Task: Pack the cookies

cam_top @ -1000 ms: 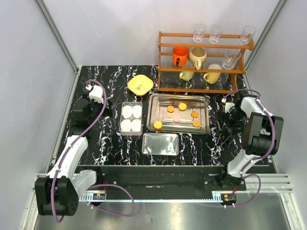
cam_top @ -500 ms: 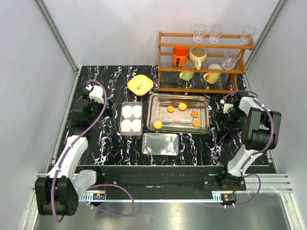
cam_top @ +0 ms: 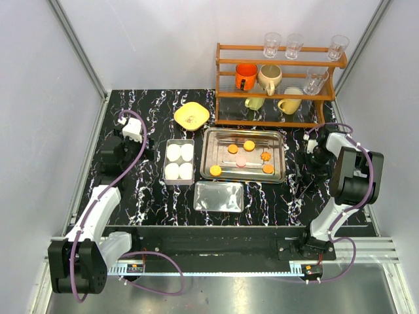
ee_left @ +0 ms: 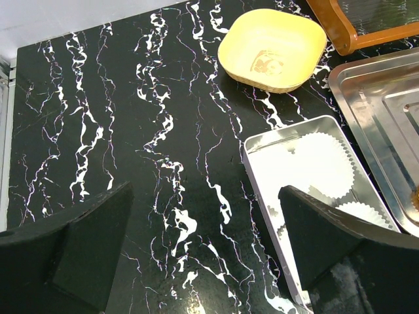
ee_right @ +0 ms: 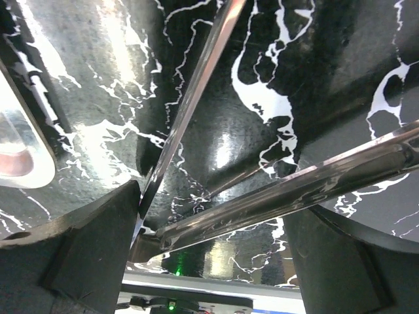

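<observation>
Right hand is spread wide, nothing clamped; tongs are straddled on the worktop. Cookies are laid on the tray, left of it. The open, empty left hand is farther off.

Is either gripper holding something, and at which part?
Left gripper: nothing. Metal tongs lie between the right gripper's fingers near their joined end; hold unclear.

We record two arms. Left arm: white shells, black joints, purple cable alongside. Right arm: mostly black housings, white links, purple cable. Left gripper: matte black wedge-shaped fingers.
</observation>
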Controlling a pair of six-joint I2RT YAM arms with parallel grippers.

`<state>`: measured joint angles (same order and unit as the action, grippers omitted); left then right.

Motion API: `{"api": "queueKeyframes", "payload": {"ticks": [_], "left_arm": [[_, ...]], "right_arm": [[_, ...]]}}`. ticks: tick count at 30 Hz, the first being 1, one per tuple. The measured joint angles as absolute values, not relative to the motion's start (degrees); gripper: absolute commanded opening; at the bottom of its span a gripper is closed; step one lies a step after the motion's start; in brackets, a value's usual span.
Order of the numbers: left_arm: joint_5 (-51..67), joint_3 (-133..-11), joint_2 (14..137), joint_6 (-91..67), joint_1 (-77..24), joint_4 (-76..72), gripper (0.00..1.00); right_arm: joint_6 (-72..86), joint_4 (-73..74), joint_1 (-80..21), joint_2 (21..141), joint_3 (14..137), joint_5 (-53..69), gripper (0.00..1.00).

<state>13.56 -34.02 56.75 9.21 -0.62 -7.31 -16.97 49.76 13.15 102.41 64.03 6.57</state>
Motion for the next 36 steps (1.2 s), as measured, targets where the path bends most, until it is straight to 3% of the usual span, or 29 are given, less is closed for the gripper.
{"api": "queueKeyframes", "payload": {"ticks": [12,28,36], "left_arm": [[13.6,-34.0,56.8,9.2,-0.6,-7.3,0.99],[13.6,-34.0,58.3,9.2,-0.6,-7.4,0.99],[13.6,-34.0,58.3,9.2,-0.6,-7.4,0.99]], "right_arm": [[-19.7,47.0,13.1,101.3,62.0,3.8,0.67],[-25.9,43.1,13.2,100.1,60.9,1.8,0.57],[-26.2,41.0,13.2,100.6,63.5,1.1,0.62]]}}
